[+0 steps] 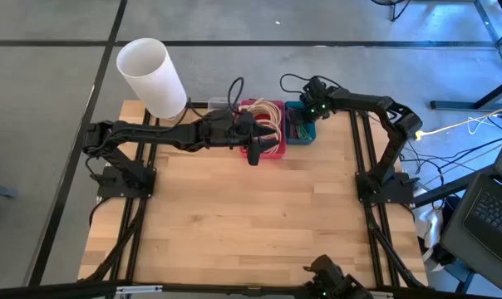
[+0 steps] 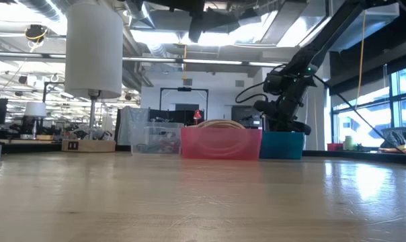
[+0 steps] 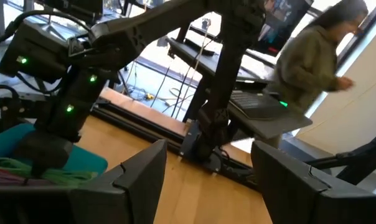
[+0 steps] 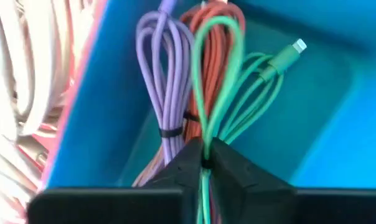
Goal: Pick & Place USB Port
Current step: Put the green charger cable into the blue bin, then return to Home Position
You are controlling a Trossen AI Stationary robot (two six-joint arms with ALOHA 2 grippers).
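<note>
A blue bin (image 4: 325, 124) at the table's far edge holds coiled cables: a purple bundle (image 4: 166, 74), an orange one (image 4: 206, 56) and a green cable (image 4: 222, 68) with a pale plug (image 4: 298, 45). My right gripper (image 4: 206, 163) reaches down into this bin (image 1: 301, 129) and is shut on the green cable. To the bin's left, a pink bin (image 1: 268, 124) holds white cables (image 4: 20, 81). My left gripper (image 3: 206, 186) hovers open over the pink bin's near side (image 1: 255, 151), with nothing between its fingers. My right gripper pinches a strand of the green cable's loop (image 4: 208, 140) between its two fingertips. The fingers slant down into the blue bin from above. The loop reaches on beyond the fingertips and lies over the purple and orange bundles in the bin.
A clear bin (image 2: 156, 140) stands left of the pink bin, with a tall white cylinder (image 1: 151, 75) behind it at the far left. The wooden tabletop (image 1: 251, 216) stretches bare toward the near edge. A person (image 3: 312, 62) stands beyond the table's right side.
</note>
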